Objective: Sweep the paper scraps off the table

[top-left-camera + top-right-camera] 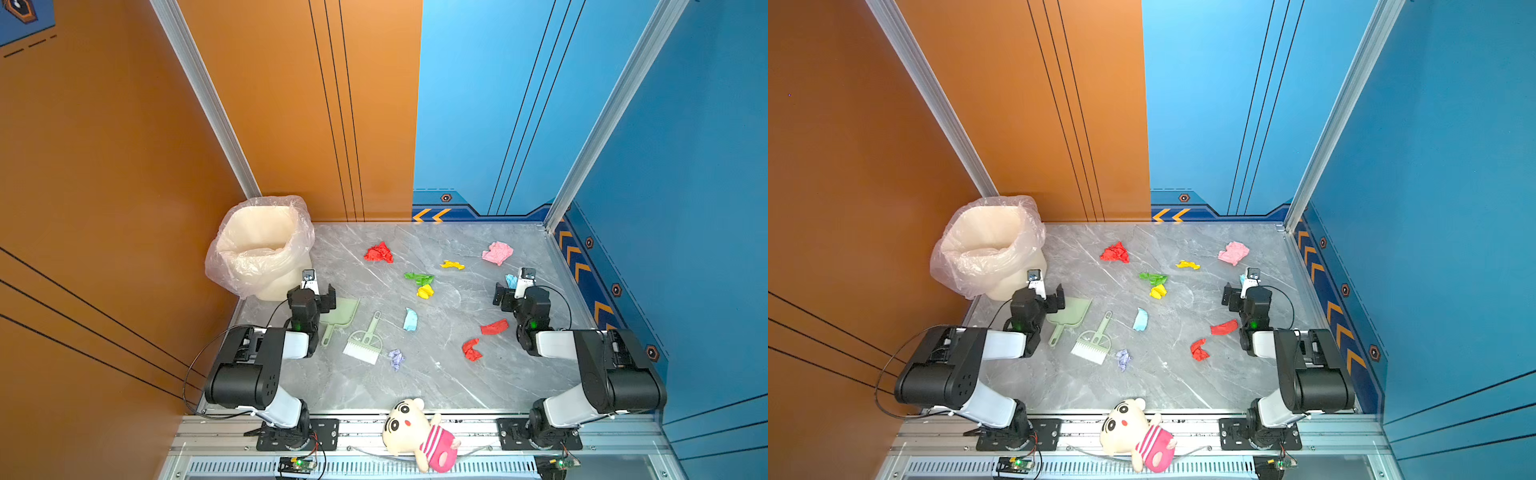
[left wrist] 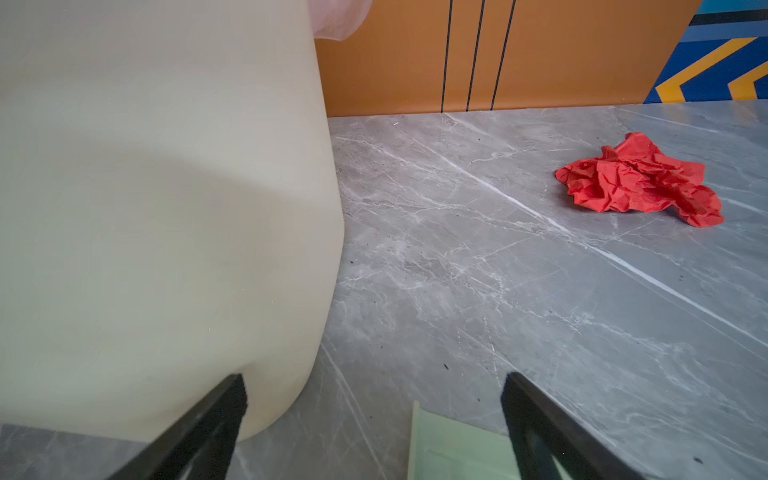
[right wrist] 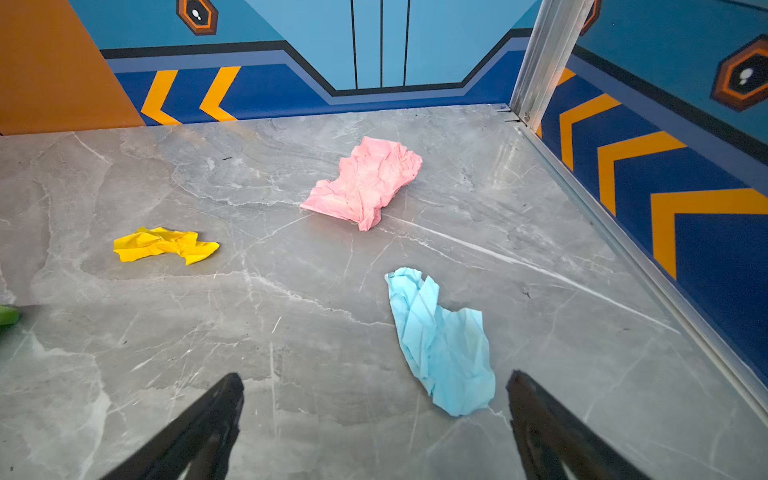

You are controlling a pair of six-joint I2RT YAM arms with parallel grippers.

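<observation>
On the grey marble table [image 1: 436, 386] the paper scraps [image 1: 1153, 277] lie scattered over the middle & right side, all loose on the surface: red wad [image 1: 379, 252] toward the back, pink one [image 1: 497, 252] nr the far-right corner, flat yellow bit [image 1: 452, 264] btw those two, green piece [image 1: 419, 278] w/ a yellow wad [image 1: 425, 291] just beside it at centre, light-blue scrap [image 1: 410, 320] mid-table, a red strip [image 1: 494, 327] and a red crumple [image 1: 471, 349] nr the R arm, lilac wad [image 1: 396, 358] just beside the brush [image 1: 365, 343]. Pale green dustpan [image 1: 343, 313] lies flat next to the brush, both on the L side. L gripper [image 2: 374, 380] hangs low btw the lined bin [image 2: 166, 208] and the dustpan, jaws spread wide, nothing in them; in the L wrist view a corner of the dustpan shows btw the fingers. R gripper [image 3: 375, 378] is wide apart & empty too, low over the table, w/ a second light-blue scrap [image 3: 442, 345] lying just ahead, close to one finger [image 3: 536, 415]. Plush doll [image 1: 409, 428] lies across the front rail.
</observation>
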